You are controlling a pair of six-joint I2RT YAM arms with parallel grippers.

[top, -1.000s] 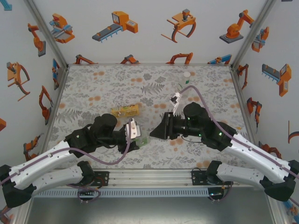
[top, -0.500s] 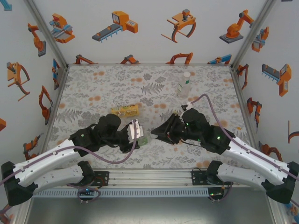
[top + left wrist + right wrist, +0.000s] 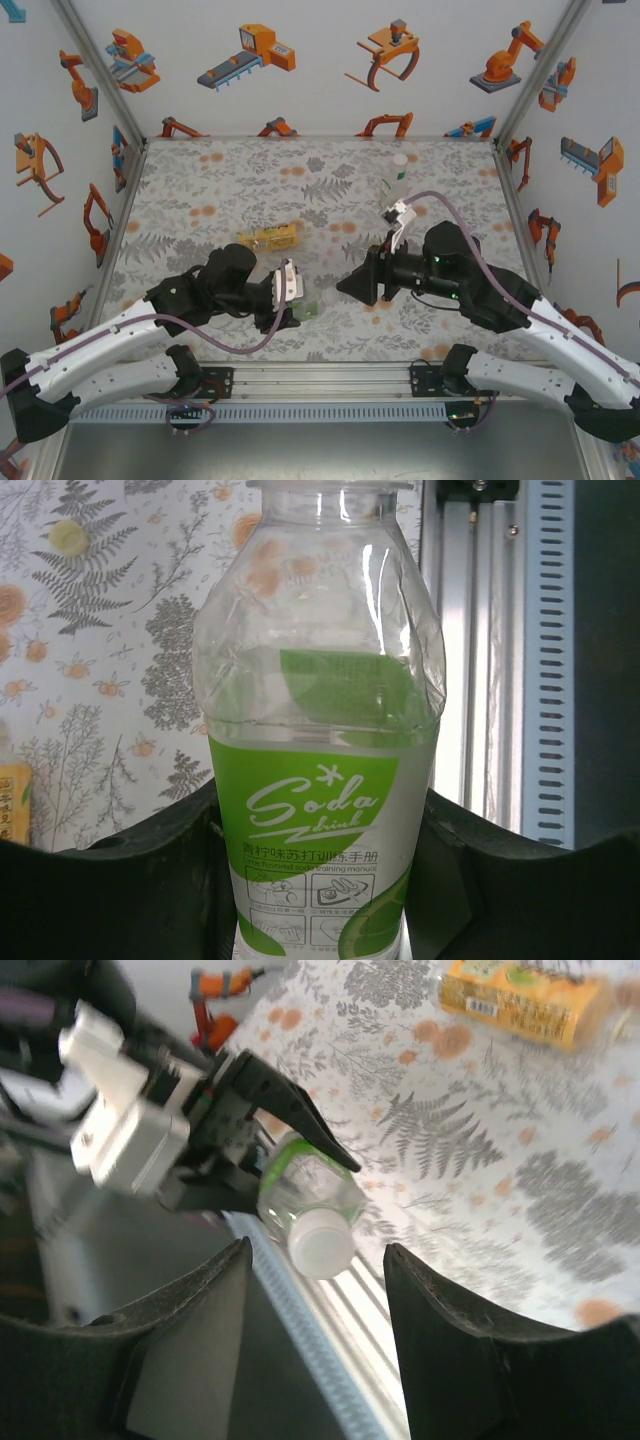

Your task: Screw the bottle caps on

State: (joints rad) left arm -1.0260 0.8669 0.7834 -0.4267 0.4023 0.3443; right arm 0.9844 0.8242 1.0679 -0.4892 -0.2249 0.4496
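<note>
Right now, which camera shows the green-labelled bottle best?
Left wrist: the green-labelled bottle is close and sharp, label readable, clamped in the left gripper. Right wrist shows it blurred, end-on, a pale cap on its neck. In top external it's a small green sliver at that gripper's tip.

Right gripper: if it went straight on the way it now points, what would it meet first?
Probably the whitish cap on the green-labelled soda bottle held by the left gripper. The cap sits centred ahead of the open right gripper, though the depth is unclear.
</note>
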